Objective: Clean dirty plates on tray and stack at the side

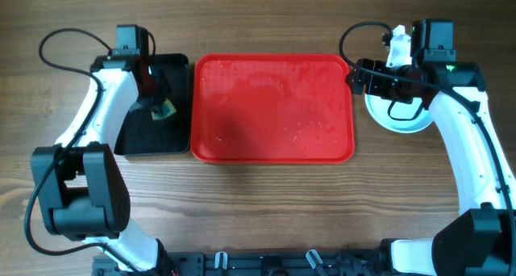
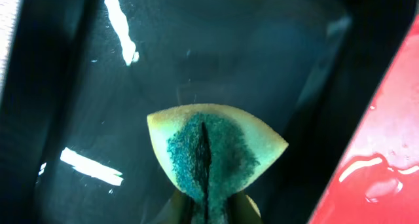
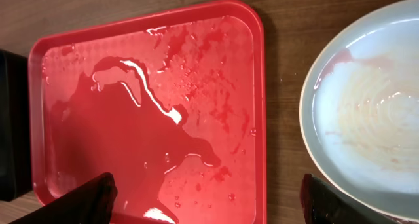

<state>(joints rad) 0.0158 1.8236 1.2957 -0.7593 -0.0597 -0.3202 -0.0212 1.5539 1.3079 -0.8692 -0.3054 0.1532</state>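
Plates (image 3: 366, 119) sit off the red tray (image 1: 274, 106), on the desk (image 1: 258, 203) just beside the tray's right edge. The top one is pale aqua with a faint reddish smear, and how many lie beneath it cannot be told. Above that edge the right gripper (image 1: 355, 77) has its jaws wide apart, holding nothing. Over the black tray (image 1: 153, 139), the left gripper (image 2: 209, 214) has its jaws clamped on the sponge (image 2: 213, 149). The release looks done, so lifting the right arm straight up should avoid nudging the stack.

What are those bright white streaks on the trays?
Left wrist: lamp glare streaks on the glossy black tray, the sponge looks sharp; right wrist: glare off the wet film on the red tray; overhead: even light, only faint sparkle there.
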